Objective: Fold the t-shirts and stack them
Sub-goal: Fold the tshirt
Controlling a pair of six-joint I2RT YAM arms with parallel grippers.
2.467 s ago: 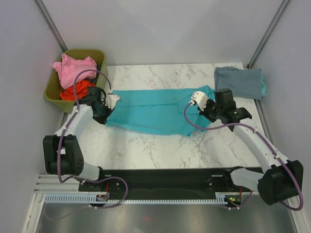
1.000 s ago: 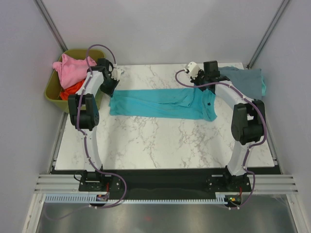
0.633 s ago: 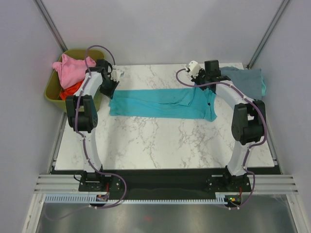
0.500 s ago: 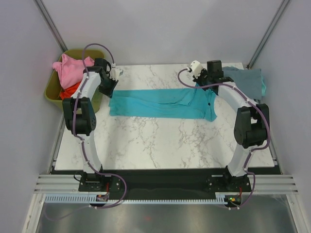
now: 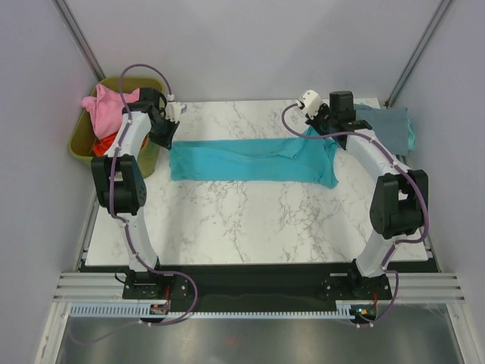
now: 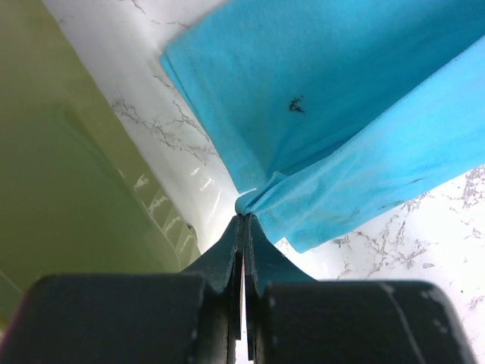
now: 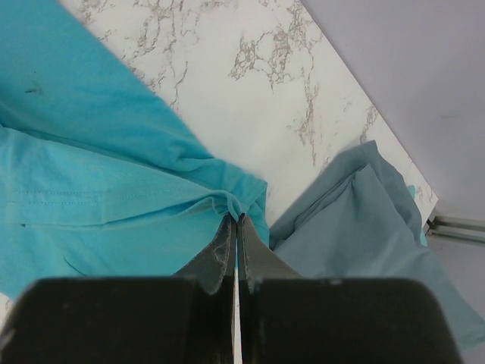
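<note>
The white marbled tabletop (image 5: 250,220) carries the teal t-shirt (image 5: 242,161) as a long folded band across its far half, between the olive bin (image 5: 82,149) and the grey-blue t-shirt (image 5: 388,126). The left tool (image 6: 244,220) is fully closed, pinching a bunched fold at the band's left end; the right tool (image 7: 236,220) is likewise closed on its right end. The cloth is judged light, limp and stretchy: grip hems or corners, pinching all layers together.

orange-red shirt (image 5: 104,141) mostly hidden, under pink shirt (image 5: 107,106)
</note>
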